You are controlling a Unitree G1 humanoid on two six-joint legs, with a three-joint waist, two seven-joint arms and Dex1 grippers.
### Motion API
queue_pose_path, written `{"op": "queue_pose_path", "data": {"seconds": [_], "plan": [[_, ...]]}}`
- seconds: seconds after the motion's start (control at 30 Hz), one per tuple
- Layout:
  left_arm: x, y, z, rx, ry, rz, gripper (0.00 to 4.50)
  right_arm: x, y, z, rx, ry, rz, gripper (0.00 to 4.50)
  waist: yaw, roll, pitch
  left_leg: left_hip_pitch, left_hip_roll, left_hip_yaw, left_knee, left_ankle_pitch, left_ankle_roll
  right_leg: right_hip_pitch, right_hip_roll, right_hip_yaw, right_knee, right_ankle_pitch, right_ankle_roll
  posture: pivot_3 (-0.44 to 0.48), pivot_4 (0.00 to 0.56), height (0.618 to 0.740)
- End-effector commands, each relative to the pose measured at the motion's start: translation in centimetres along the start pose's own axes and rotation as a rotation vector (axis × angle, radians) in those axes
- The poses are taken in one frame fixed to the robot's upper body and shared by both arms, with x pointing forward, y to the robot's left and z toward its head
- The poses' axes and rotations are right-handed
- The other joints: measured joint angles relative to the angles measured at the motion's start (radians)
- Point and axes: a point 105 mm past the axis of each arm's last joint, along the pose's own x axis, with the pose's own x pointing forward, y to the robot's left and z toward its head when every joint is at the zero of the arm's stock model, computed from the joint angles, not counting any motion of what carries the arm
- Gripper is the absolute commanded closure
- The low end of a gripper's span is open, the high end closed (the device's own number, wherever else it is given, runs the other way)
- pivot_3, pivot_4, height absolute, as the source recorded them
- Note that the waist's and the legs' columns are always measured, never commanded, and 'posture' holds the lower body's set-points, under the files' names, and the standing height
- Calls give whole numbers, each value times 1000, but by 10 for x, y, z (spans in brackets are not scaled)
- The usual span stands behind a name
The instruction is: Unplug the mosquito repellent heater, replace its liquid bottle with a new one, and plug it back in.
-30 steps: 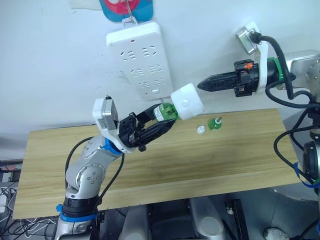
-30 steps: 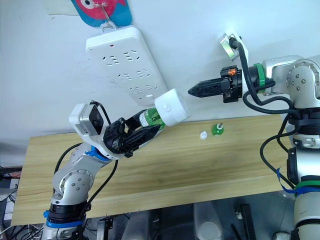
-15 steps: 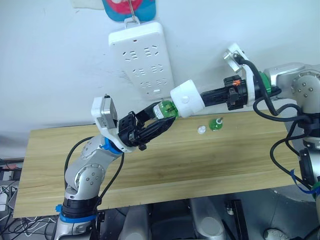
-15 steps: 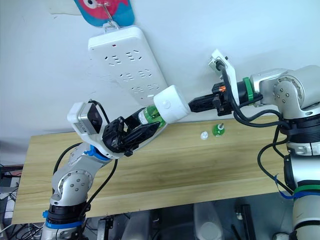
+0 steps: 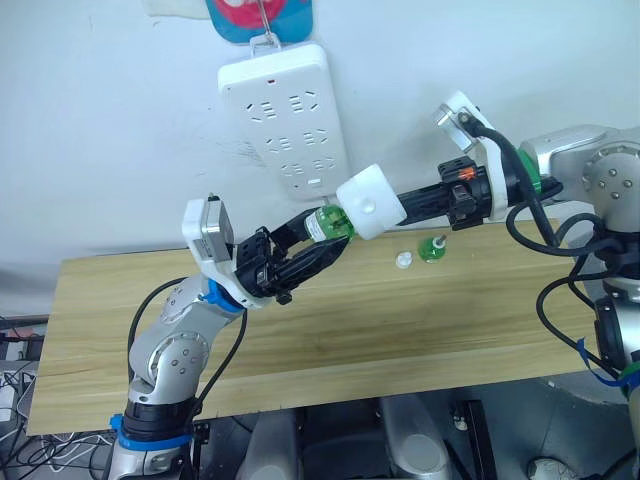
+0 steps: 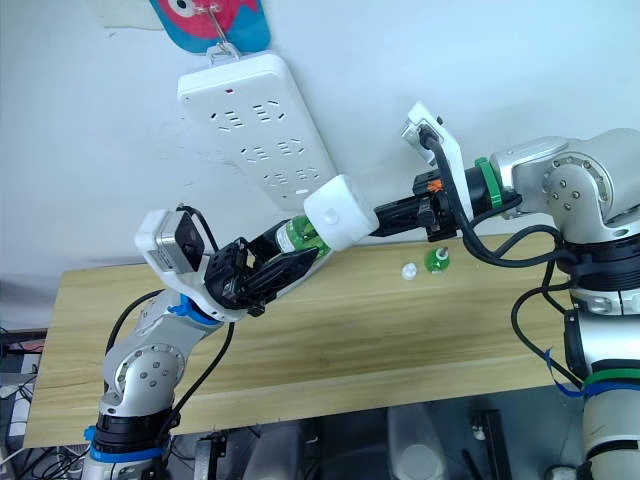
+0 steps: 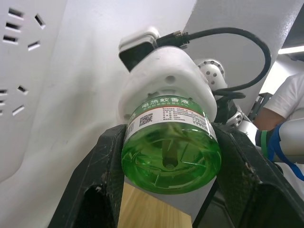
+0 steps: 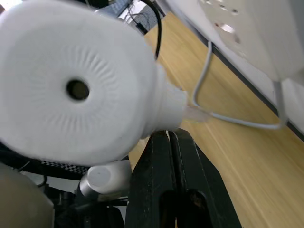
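My left gripper point(image 5: 318, 248) clamps the green bottle point(image 7: 171, 152) of the mosquito repellent heater point(image 5: 370, 201), held just below the power strip point(image 5: 285, 115). My right gripper point(image 8: 172, 142), fingers closed together, touches its smooth, light, probably slippery shell; I'd grip its sides.

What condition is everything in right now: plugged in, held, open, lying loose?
Small white rounded plastic heater: unplugged, held in the air, green bottle screwed in.
Green liquid bottle: clamped in the left tool.
Right tool: fingers shut, tips against the heater.
Long white power strip: hanging on the wall, sockets free.
Second small green bottle: upright on the wooden table, uncapped.
Small white cap: loose beside it.
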Motion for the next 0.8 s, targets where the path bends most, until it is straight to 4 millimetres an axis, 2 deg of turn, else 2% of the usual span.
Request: {"op": "queue_pose_path", "data": {"seconds": [0.03, 0.13, 0.23, 0.43, 0.6, 0.8], "plan": [[3, -8, 7, 33, -24, -34, 2173, -6, 17, 12, -68, -24, 36, 4450, 0, 0, 0, 0, 0, 0, 0, 0, 0, 0, 0, 0, 0, 0, 0, -253, 327, 740], [3, -8, 8, 31, -25, -36, 2173, -8, 16, 7, -66, -7, 23, 4450, 0, 0, 0, 0, 0, 0, 0, 0, 0, 0, 0, 0, 0, 0, 0, -253, 327, 740], [3, -8, 8, 32, -23, -33, 2173, -20, 8, 2, -57, -1, -2, 4450, 2, 0, 0, 0, 0, 0, 0, 0, 0, 0, 0, 0, 0, 0, 0, -250, 328, 740], [1, -8, 9, 35, -17, -30, 2173, -33, 8, 3, -53, -7, 23, 4450, 6, 0, 0, 0, 0, 0, 0, 0, 0, 0, 0, 0, 0, 0, 0, -245, 327, 740], [3, -9, 10, 28, -19, -39, 2173, -27, -19, 7, -96, -27, -92, 4450, 5, 0, 0, 0, 0, 0, 0, 0, 0, 0, 0, 0, 0, 0, 0, -248, 328, 740], [6, -11, 10, 17, -25, -46, 2173, -12, -22, 18, -124, -62, -76, 4450, 0, 0, 0, 0, 0, 0, 0, 0, 0, 0, 0, 0, 0, 0, 0, -247, 330, 740]]}}
